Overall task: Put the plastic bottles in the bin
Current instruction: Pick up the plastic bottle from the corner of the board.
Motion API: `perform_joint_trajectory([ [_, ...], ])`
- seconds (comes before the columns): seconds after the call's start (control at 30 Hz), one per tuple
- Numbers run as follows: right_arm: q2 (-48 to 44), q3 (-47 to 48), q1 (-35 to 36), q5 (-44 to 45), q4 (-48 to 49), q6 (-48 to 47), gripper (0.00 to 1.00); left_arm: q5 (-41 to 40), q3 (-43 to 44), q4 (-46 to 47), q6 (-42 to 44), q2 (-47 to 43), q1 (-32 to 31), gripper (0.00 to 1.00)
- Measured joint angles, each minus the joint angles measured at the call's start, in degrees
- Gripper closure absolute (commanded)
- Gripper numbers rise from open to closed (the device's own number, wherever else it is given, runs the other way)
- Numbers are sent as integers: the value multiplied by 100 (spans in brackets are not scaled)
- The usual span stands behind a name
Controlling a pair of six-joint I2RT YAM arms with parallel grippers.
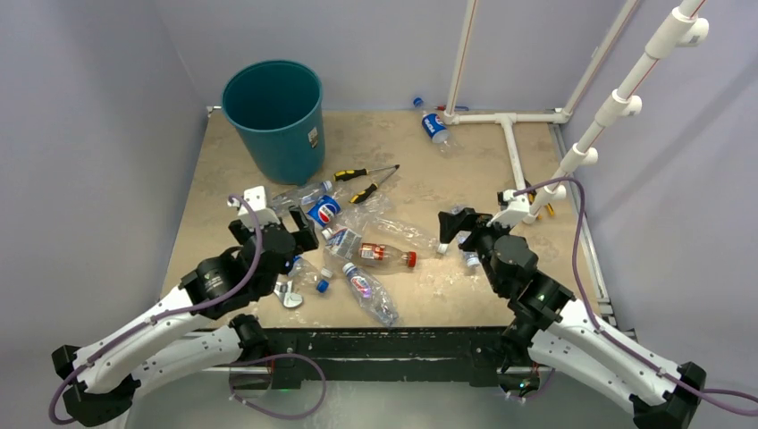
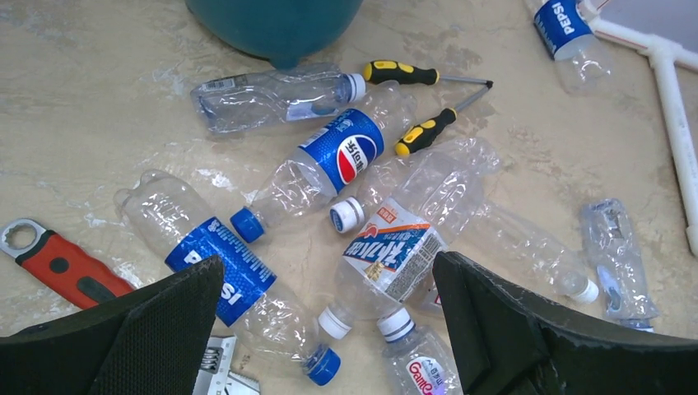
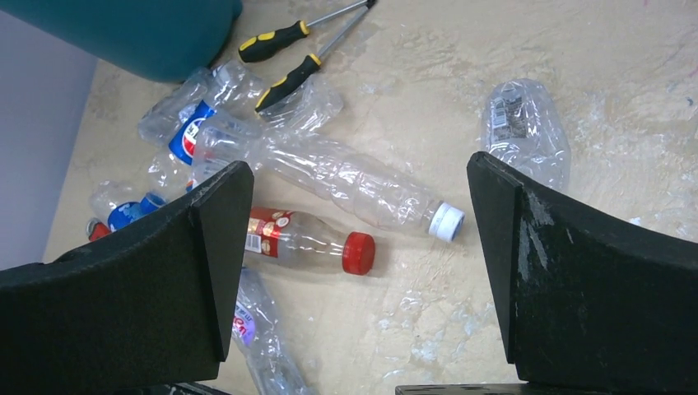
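A: Left side, quick.
B: Wrench (image 2: 58,263) lies just outside the left gripper (image 2: 328,267), by the finger on the left of the wrist view. Bare table (image 1: 210,201) runs from there to the left edge. Fingers are wide apart and grip nothing.

A: Between them?
B: Bottles (image 1: 362,250) in a loose pile. A Pepsi bottle (image 2: 222,263) is partly under the left finger. A white-label bottle (image 2: 395,251) lies between the fingers, nearer the right one.

A: Bin?
B: Bin (image 1: 282,147) stands upright ahead of those fingers, at the far left. A clear bottle lies just beside its base. Inside, only the wall shows; contents, cannot tell.

A: Middle?
B: Two screwdrivers (image 2: 399,73) lie ahead and right of the left fingers, past the pile.

A: Right arm?
B: Right gripper (image 3: 358,164) also has its fingers spread, nothing held. Red-cap bottle (image 3: 309,243) is by the left finger, white-cap bottle (image 3: 362,189) between the fingers, crushed bottle (image 3: 527,132) ahead of the right finger. There is open tabletop between the fingers, nearer the wrist than the caps.

A: Far right?
B: Pipe frame (image 1: 513,143) runs along that edge, with a lone Pepsi bottle (image 1: 435,128) beside it at the far edge.
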Motion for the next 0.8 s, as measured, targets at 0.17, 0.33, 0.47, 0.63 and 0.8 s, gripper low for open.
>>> perform_joint_trajectory([
  [0.17, 94, 0, 0, -164, 28, -15, 2, 153, -7, 15, 122, -68, 0, 1],
  [0.33, 643, 2, 0, -442, 76, -68, 3, 280, -116, 166, 297, -535, 0, 3],
  [0.47, 1180, 9, 7, -660, 33, -96, 6, 367, -155, 216, 374, -610, 0, 4],
  [0.63, 1399, 0, 140, -863, 127, 79, 11, 463, -234, 227, 428, -546, 0, 6],
  [0.8, 1665, -131, 887, -632, 199, 688, 14, 619, -319, 319, 396, -352, 0, 7],
])
